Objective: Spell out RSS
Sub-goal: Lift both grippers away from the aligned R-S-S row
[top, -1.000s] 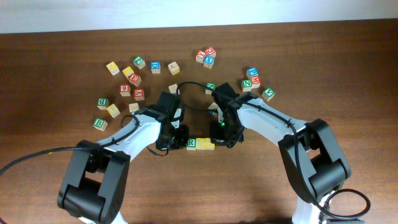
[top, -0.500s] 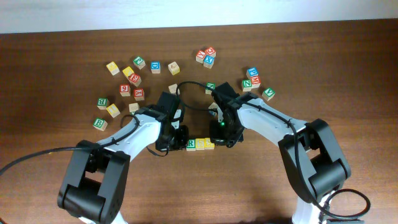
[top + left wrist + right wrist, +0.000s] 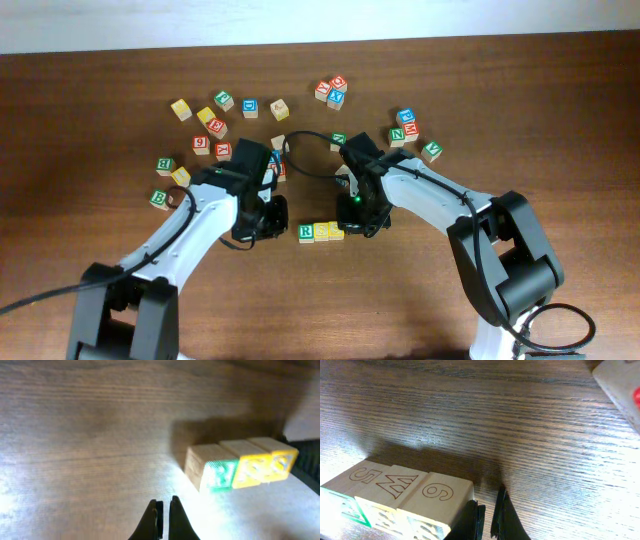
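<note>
Three letter cubes stand in a touching row on the wood table: the green R cube, a yellow S cube and a second yellow S cube. The left wrist view shows the R cube and both S cubes. My left gripper is shut and empty, a short way left of the R cube. My right gripper is shut and empty, its finger against the right side of the end cube.
Loose letter cubes lie scattered behind the row: a green B cube, a cluster at the back left, a red and blue group and a cluster at the right. A pale cube lies beyond my right gripper.
My left gripper has pulled back to the left, away from the R cube. The row of cubes and my right gripper have not moved.
</note>
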You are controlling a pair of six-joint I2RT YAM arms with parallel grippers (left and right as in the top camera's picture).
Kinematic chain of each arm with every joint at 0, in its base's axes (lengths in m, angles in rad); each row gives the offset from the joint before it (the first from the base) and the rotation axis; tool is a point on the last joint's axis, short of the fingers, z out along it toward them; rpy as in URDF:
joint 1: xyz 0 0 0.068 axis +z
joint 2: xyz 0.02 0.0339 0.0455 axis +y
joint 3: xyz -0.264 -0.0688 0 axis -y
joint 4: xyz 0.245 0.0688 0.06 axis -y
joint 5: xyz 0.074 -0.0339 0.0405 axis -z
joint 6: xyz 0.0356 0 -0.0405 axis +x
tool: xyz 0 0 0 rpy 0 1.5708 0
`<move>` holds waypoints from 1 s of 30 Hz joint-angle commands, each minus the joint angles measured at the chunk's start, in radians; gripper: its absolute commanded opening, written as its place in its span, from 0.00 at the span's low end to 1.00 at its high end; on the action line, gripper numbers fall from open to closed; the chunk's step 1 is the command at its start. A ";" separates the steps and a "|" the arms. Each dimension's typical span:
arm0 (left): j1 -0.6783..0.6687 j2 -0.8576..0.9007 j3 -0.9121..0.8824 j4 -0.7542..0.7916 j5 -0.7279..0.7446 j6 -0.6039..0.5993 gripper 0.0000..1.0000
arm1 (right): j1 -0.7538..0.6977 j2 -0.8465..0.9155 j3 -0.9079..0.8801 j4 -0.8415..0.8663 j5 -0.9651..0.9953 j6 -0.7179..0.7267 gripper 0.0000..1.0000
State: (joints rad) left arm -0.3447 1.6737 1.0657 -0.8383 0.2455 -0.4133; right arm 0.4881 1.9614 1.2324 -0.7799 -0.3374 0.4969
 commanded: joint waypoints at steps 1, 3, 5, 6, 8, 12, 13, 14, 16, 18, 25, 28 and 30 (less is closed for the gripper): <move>-0.076 -0.006 0.009 -0.021 -0.005 -0.043 0.00 | 0.014 0.024 -0.016 0.000 0.039 0.017 0.04; -0.112 -0.006 0.009 -0.019 -0.006 -0.073 0.00 | 0.005 0.024 -0.013 -0.002 0.039 0.017 0.04; -0.148 -0.006 0.009 -0.020 -0.007 -0.073 0.00 | -0.019 0.024 -0.003 -0.025 0.039 0.017 0.04; -0.160 -0.006 0.008 -0.021 -0.008 -0.080 0.00 | -0.036 0.024 0.005 -0.043 0.039 0.016 0.04; -0.177 -0.006 0.008 -0.025 -0.032 -0.115 0.00 | -0.067 0.024 0.015 -0.075 0.035 0.006 0.04; -0.196 -0.006 0.005 -0.031 -0.063 -0.125 0.00 | -0.103 0.024 0.016 -0.121 0.035 -0.034 0.04; -0.199 -0.006 0.001 -0.031 -0.064 -0.126 0.00 | -0.103 0.024 0.016 -0.124 0.035 -0.037 0.04; -0.201 -0.005 -0.005 -0.031 -0.069 -0.137 0.00 | -0.103 0.024 0.016 -0.126 0.035 -0.037 0.04; -0.204 -0.004 -0.018 -0.025 -0.079 -0.163 0.00 | -0.101 0.024 0.015 -0.124 0.035 -0.037 0.04; -0.213 -0.004 -0.037 -0.005 -0.078 -0.163 0.00 | -0.101 0.024 0.015 -0.114 0.036 -0.037 0.04; -0.285 -0.004 -0.048 0.006 -0.163 -0.241 0.00 | -0.101 0.024 0.015 -0.084 0.036 -0.036 0.04; -0.294 -0.004 -0.050 0.027 -0.190 -0.247 0.00 | -0.101 0.024 0.015 -0.087 0.037 -0.037 0.04; -0.294 -0.003 -0.050 0.038 -0.203 -0.250 0.00 | -0.101 0.024 0.015 -0.088 0.040 -0.037 0.04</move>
State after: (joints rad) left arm -0.6350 1.6737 1.0264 -0.8154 0.1020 -0.6300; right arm 0.3820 1.9629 1.2396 -0.8749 -0.3264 0.4675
